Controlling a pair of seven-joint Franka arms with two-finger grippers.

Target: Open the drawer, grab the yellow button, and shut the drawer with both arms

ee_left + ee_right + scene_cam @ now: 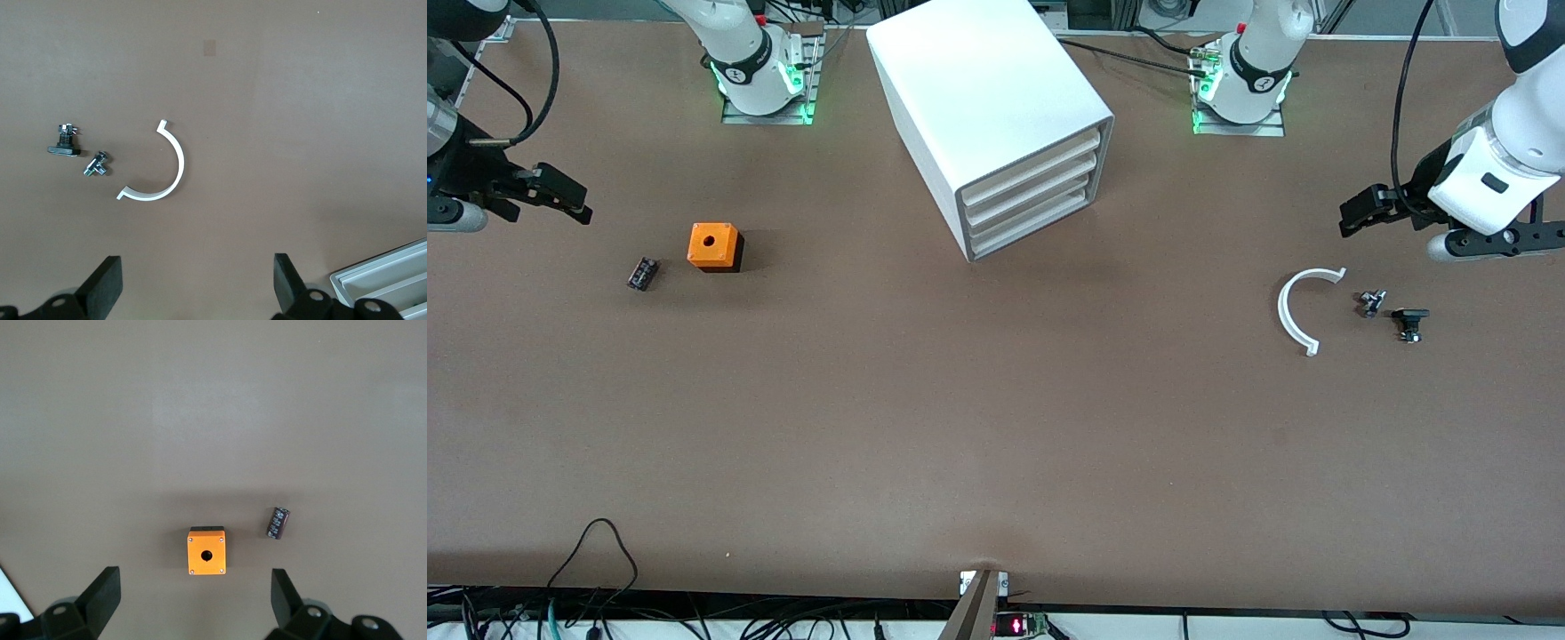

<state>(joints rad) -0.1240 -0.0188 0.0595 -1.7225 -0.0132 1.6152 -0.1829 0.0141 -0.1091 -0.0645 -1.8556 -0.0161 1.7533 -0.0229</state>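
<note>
The white cabinet [987, 98] stands in the middle of the table between the arms' bases. Its uppermost drawer [1030, 166] is shut, like the ones below it. The button is in view. My left gripper [1356, 213] hangs open and empty over the left arm's end of the table; in the left wrist view [197, 283] it is over bare table, and a cabinet corner [387, 280] shows. My right gripper [569, 200] hangs open and empty over the right arm's end; in the right wrist view [193, 593] it is above the orange cube [207, 551].
The orange cube with a round hole [713, 245] and a small black block [642, 273] lie at the right arm's end. A white arc piece [1303, 307], a small metal part [1370, 302] and a black part [1409, 322] lie at the left arm's end.
</note>
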